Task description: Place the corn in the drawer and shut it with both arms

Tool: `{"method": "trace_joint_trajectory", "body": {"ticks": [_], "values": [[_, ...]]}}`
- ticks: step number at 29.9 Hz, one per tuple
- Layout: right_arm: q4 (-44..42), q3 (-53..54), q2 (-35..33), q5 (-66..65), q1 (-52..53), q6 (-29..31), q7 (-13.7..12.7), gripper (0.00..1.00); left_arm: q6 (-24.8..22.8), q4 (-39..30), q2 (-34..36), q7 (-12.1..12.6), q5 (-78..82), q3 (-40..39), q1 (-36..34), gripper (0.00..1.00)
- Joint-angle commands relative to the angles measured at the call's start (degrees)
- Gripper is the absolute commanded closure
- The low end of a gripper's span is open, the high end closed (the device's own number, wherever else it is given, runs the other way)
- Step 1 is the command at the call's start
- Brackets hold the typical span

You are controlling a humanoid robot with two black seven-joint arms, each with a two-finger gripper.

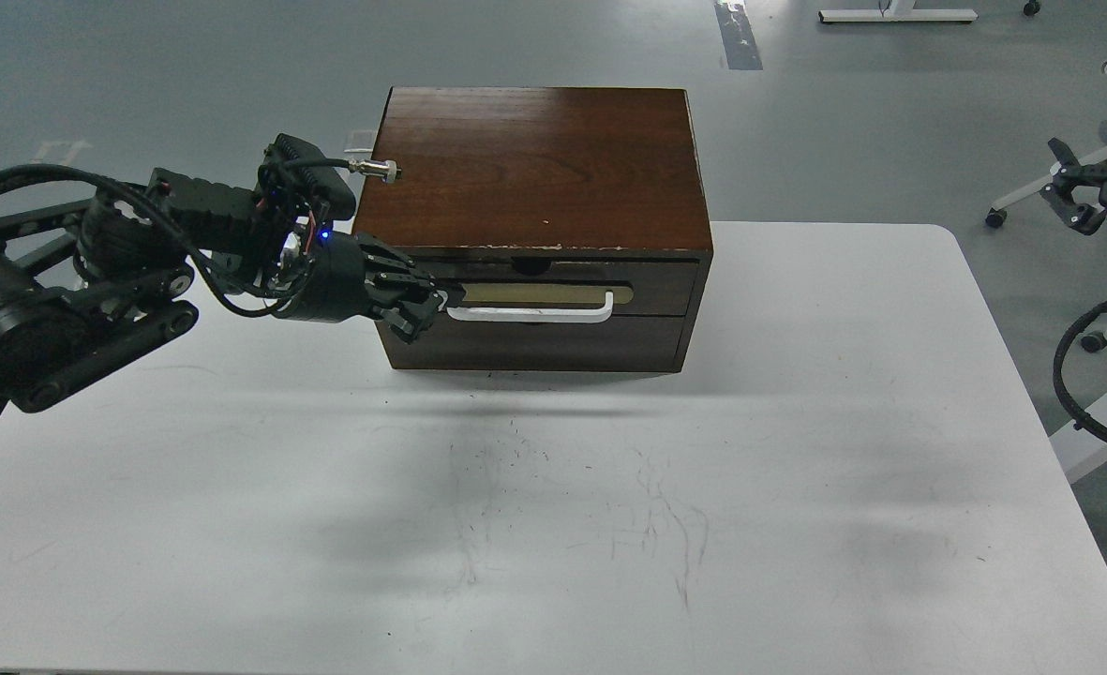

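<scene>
The drawer (pixel 661 287) sits pushed in, its front flush with the dark-brown wooden box (pixel 534 159). Its white bar handle (pixel 534 316) lies across the brass-coloured plate. My left gripper (pixel 428 307) reaches in from the left, with its fingers closed around the left end of the handle. My right gripper (pixel 1067 187) hangs off the table at the far right, fingers spread and empty. The corn is out of view.
The box stands at the back middle of the white table (pixel 553 525). The plain dark panel (pixel 534 345) lies below the drawer. White stand legs and black cables (pixel 1078 375) are beyond the table's right edge.
</scene>
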Motion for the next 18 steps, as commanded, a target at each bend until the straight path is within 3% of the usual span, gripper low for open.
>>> {"method": "trace_joint_trajectory", "body": {"ticks": [1,8,12,14,16,17,18], "values": [[0.00,0.01,0.00,0.00,0.09,0.00,0.00,0.00,0.08,-0.89,0.13,-0.33,-0.65,-0.26,-0.11,1.00],[0.00,0.09,-0.09,0.08,0.18,0.00,0.17,0.00,-0.27,-3.79,3.74,-0.33,-13.11,-3.32,-3.36,1.00],[0.01,2.28,-0.53,0.09,0.44,0.00,0.44,0.00,-0.53,-1.08,4.70,-0.33,-39.07,-9.30,-3.36,1.00],[0.09,2.99,-0.61,0.09,0.44,0.00,0.44,0.00,-0.53,-0.11,4.79,-0.33,-47.20,-10.10,-3.36,0.94],[0.09,3.61,-0.70,0.08,0.44,0.00,0.44,0.00,-0.27,1.47,4.80,-0.28,-60.11,-11.15,-3.28,0.61],[0.09,3.61,-0.79,0.00,0.44,0.00,0.44,0.00,-0.18,3.22,4.62,-0.19,-68.95,-11.85,-3.10,0.24],[0.00,3.70,-0.79,0.00,0.44,0.00,0.44,0.00,-0.44,5.41,4.44,-0.02,-77.56,-12.29,-3.01,0.03]]}}
